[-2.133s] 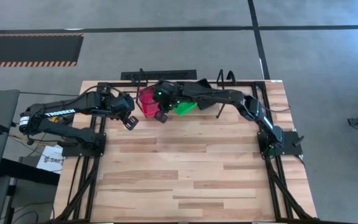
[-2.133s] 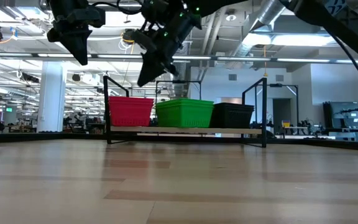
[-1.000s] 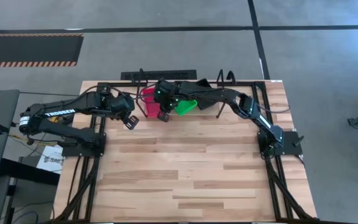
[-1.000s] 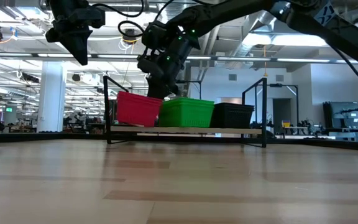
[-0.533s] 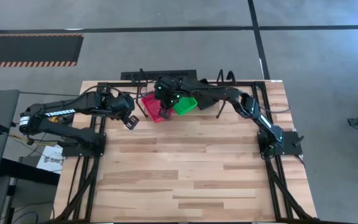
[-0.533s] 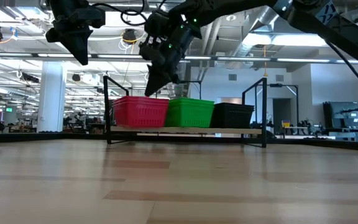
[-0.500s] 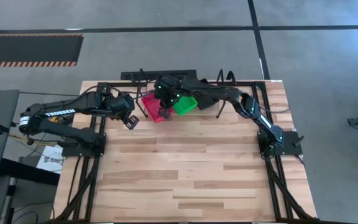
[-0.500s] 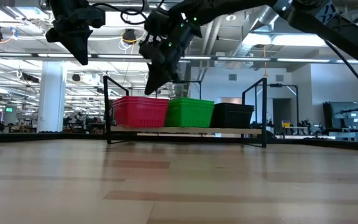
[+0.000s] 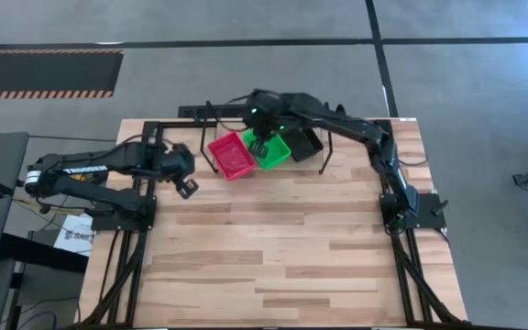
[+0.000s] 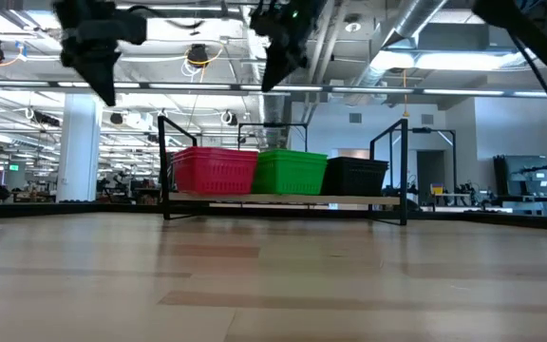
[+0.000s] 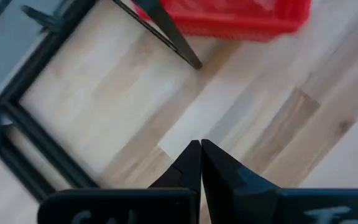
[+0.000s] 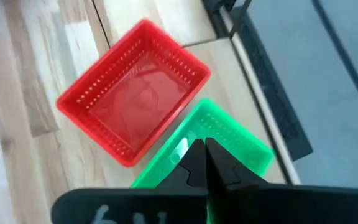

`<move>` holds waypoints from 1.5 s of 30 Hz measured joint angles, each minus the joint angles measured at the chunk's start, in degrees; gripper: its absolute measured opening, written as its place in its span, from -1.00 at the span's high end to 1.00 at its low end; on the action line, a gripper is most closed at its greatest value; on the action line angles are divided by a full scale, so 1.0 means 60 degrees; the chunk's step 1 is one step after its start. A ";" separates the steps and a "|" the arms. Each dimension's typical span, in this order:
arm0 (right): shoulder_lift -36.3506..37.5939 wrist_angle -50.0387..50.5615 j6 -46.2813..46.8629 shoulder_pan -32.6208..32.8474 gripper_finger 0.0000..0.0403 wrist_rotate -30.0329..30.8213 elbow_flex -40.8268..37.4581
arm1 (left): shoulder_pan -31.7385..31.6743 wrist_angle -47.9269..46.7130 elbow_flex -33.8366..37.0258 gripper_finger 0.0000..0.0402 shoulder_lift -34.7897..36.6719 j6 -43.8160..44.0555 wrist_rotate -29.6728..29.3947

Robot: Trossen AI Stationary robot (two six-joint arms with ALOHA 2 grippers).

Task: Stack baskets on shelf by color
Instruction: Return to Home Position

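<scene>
On the shelf (image 10: pixel 283 199) stand a red basket (image 9: pixel 232 154), a green basket (image 9: pixel 270 152) and a black basket (image 9: pixel 303 142), side by side on their bottoms. The red one is turned askew, one corner out past the board's near edge. My right gripper (image 9: pixel 262 139) hangs shut high above the green basket (image 12: pixel 229 146), touching nothing; the red basket (image 12: pixel 135 93) is beside it. My left gripper (image 9: pixel 187 187) hangs shut above the table, left of the shelf, the red basket (image 11: pixel 241 15) ahead of it.
Black wire loop uprights (image 10: pixel 163 166) (image 10: pixel 405 169) stand at both ends of the shelf. A black frame (image 9: pixel 145 137) borders the tabletop. Bare wood planks (image 9: pixel 273 247) stretch from the shelf to the near edge.
My right gripper has risen well clear of the red basket and gone toward the far right, over the green basket. The red basket, tilted a second ago, now sits level on the shelf, turned askew.
</scene>
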State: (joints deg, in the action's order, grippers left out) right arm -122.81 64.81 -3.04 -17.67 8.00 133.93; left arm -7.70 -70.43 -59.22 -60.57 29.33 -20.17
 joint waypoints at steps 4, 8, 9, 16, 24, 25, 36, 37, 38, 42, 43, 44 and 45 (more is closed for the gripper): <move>0.0663 0.0186 0.0002 -0.0016 0.99 -0.0005 -0.0058 | 0.0603 0.0381 0.1331 1.00 0.1325 0.0843 0.0180; 0.1435 0.0600 0.0197 0.0064 0.98 0.0085 -0.0067 | 0.1312 0.0924 0.2667 1.00 0.3169 0.2060 0.0669; 0.1667 0.0837 0.0249 0.0094 0.98 0.0213 -0.0066 | 0.1490 0.1124 0.2938 1.00 0.3606 0.2266 0.0769; 0.3451 0.2539 0.1357 0.0582 0.99 0.1544 -0.0073 | 0.2200 0.1713 0.3904 1.00 0.5080 0.2465 0.0497; 0.6146 0.3118 0.3650 0.2821 0.99 0.3949 -0.1346 | 0.2315 0.4070 0.5326 1.00 0.5412 0.0978 0.1519; 0.6575 0.3016 0.4139 0.3240 0.99 0.4222 -0.1931 | 0.2309 0.4520 0.5578 1.00 0.5419 0.0873 0.1756; 1.2202 -0.5151 0.7424 0.7363 0.99 0.6575 -1.3136 | 0.2305 0.6776 0.6496 1.00 0.5408 0.0052 0.2293; 1.2644 -0.6398 0.7369 0.7478 0.99 0.6471 -1.4153 | 0.2305 0.6806 0.6496 1.00 0.5411 0.0010 0.2293; 1.3014 -0.7647 0.7232 0.7522 0.99 0.6223 -1.5095 | 0.2305 0.6810 0.6496 1.00 0.5411 0.0000 0.2289; 1.3810 -1.2225 0.6252 0.7262 0.99 0.4852 -1.8244 | 0.2305 0.6826 0.6496 1.00 0.5408 0.0214 0.2070; 1.3931 -1.3048 0.6092 0.7143 0.99 0.4575 -1.8794 | 0.2305 0.6817 0.6496 1.00 0.5411 0.0426 0.2016; 1.3999 -1.3768 0.6065 0.7028 0.99 0.4379 -1.9225 | 0.2305 0.6770 0.6496 1.00 0.5411 0.0745 0.1995; 1.4068 -1.4241 0.6202 0.6937 0.99 0.4251 -1.9525 | 0.2305 0.6684 0.6496 1.00 0.5415 0.1194 0.2021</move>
State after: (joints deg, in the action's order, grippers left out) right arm -38.40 -20.64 34.18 23.95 33.51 16.78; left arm 6.13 -30.33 -20.25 -28.08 36.49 -8.04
